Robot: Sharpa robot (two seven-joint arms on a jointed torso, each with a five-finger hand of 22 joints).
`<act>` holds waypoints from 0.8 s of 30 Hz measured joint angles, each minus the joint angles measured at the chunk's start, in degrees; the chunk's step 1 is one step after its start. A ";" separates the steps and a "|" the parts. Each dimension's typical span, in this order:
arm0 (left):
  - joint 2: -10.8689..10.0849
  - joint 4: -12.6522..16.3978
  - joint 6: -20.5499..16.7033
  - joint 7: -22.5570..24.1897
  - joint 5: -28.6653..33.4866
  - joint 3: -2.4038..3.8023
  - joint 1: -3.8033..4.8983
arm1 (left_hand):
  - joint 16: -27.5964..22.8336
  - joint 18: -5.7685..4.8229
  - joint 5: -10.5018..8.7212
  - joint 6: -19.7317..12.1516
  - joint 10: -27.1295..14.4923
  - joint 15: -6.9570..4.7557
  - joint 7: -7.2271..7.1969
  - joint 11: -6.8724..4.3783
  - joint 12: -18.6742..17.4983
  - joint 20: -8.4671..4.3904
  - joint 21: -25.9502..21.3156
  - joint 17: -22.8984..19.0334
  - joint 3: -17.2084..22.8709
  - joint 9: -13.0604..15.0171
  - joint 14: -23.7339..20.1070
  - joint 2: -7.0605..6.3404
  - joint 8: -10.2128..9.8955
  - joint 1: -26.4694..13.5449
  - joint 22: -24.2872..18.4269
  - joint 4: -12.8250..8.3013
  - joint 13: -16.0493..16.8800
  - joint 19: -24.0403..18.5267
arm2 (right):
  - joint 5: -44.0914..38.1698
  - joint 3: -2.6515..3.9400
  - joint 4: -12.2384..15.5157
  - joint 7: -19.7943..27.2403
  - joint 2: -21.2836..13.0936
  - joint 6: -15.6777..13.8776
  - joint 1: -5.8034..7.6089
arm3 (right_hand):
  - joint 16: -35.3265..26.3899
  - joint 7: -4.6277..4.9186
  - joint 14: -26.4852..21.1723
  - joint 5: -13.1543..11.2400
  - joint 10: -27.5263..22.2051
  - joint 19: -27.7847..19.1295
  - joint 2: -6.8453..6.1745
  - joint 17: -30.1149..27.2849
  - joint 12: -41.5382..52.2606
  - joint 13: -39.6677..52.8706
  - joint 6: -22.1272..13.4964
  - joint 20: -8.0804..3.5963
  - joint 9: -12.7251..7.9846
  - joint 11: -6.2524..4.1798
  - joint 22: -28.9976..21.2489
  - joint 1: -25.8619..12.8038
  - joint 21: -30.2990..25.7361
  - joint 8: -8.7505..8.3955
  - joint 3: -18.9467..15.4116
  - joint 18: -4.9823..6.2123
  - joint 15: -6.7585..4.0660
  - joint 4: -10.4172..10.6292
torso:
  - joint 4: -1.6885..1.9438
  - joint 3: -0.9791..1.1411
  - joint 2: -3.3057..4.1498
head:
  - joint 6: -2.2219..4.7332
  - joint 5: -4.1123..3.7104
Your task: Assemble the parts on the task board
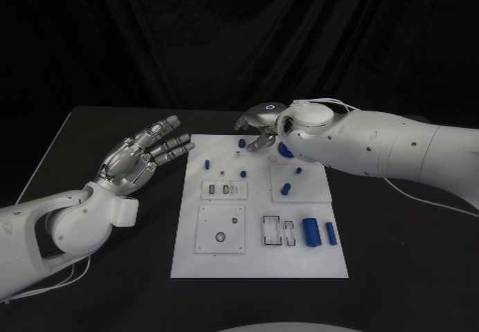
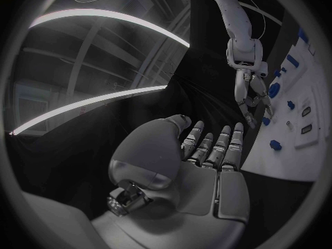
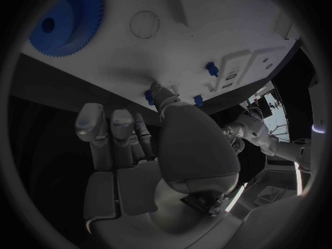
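Task looks early. Task board (image 1: pixel 261 259) lies mid-surface, white, with most blue parts loose on it: two blue cylinders (image 1: pixel 320 232) flat at the near right, a small blue peg (image 1: pixel 286 187) on the right inset plate, small pegs (image 1: pixel 208 164) toward the far left. Rectangular slots (image 1: pixel 279 232) near centre look unfilled, as does the round hole (image 1: pixel 219 238) in the near-left plate. Blue gear (image 3: pixel 66 17) sits at the far edge, by the right hand.

Right hand (image 1: pixel 261 130) hovers over the board's far edge, fingers curled downward by the pegs; cannot tell whether it grips anything. Left hand (image 1: pixel 145 158) is off the board's left side, released, fingers spread, holding nothing.

No readable writing or labels.
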 measured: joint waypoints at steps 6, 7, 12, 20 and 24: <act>-0.71 0.22 0.00 0.00 0.01 0.00 0.00 | 0.28 0.00 0.00 0.21 0.24 0.00 0.21 0.24 0.00 0.00 0.00 0.05 0.00 0.00 0.00 0.00 0.00 0.00 0.00 0.00 0.00 0.00 | 0.00 -0.05 3.68 0.18 -3.97 -1.63 1.27 | 0.00 0.88 -0.38 0.67 0.06 -0.21 0.82 -0.61 3.13 1.02 2.73 -0.21 0.06 -0.44 0.18 0.82 -0.34 0.55 -0.46 0.78 -0.38 -0.46 | 0.01 -0.01 0.00 | -0.03 0.52; -0.81 0.26 0.00 0.00 0.02 0.00 0.00 | 0.28 0.00 0.00 0.21 0.24 0.00 0.21 0.24 0.00 0.00 0.00 0.07 0.00 0.00 0.00 0.00 0.00 0.00 0.00 0.00 0.00 0.00 | 0.00 -0.05 4.57 0.24 -4.87 -1.90 1.70 | 0.00 1.15 -0.58 0.89 0.29 -0.26 1.17 -0.95 4.12 1.32 4.28 -0.26 0.23 -0.67 0.23 1.16 -0.56 0.92 -0.51 0.77 -0.58 -0.60 | 0.00 -0.01 0.00 | -0.06 0.58; -1.19 0.45 -0.03 0.01 0.08 0.00 -0.01 | 0.28 0.00 0.00 0.21 0.24 0.00 0.21 0.24 0.23 0.00 0.00 0.07 0.00 0.00 0.00 0.00 0.00 0.00 0.00 0.00 0.01 0.00 | 0.03 -0.03 10.06 0.58 -10.49 -3.29 4.16 | -0.85 1.92 -1.29 3.54 5.19 -0.68 2.21 -2.85 12.19 4.51 9.06 -0.99 0.50 -2.16 0.34 2.72 -1.42 1.80 0.36 0.77 -1.29 -2.06 | 0.00 -0.01 -0.01 | -0.26 0.66; -1.24 0.36 -0.03 0.02 0.22 0.00 -0.01 | 0.70 0.01 0.00 0.42 0.24 -0.21 0.42 0.24 0.22 0.00 0.00 0.12 0.16 0.05 0.21 -0.23 0.23 -0.23 0.00 -0.16 0.05 0.00 | 3.11 -0.59 17.56 0.48 -19.34 -3.77 6.17 | 1.72 1.88 2.72 3.22 18.61 -1.53 1.69 7.06 61.65 46.75 12.00 -2.88 -0.99 -6.01 -0.62 0.79 -5.92 1.17 -0.64 2.09 -3.27 -0.04 | -0.03 -0.02 0.01 | -0.34 0.04; -1.11 0.21 -0.02 0.02 0.29 0.00 -0.01 | 0.71 0.00 0.00 0.42 0.43 -0.07 0.41 0.42 0.46 0.00 0.00 0.13 0.21 0.06 0.35 -0.23 0.23 -0.23 0.00 -0.21 0.04 0.00 | 4.64 -0.72 18.63 -0.25 -21.79 -3.54 5.97 | 12.23 2.20 9.75 3.22 44.52 4.29 1.77 29.41 78.07 68.56 14.74 -2.92 -1.02 -5.86 2.02 -3.17 0.59 1.37 -2.30 0.70 -2.96 2.92 | -0.07 -0.04 0.00 | -0.08 -0.25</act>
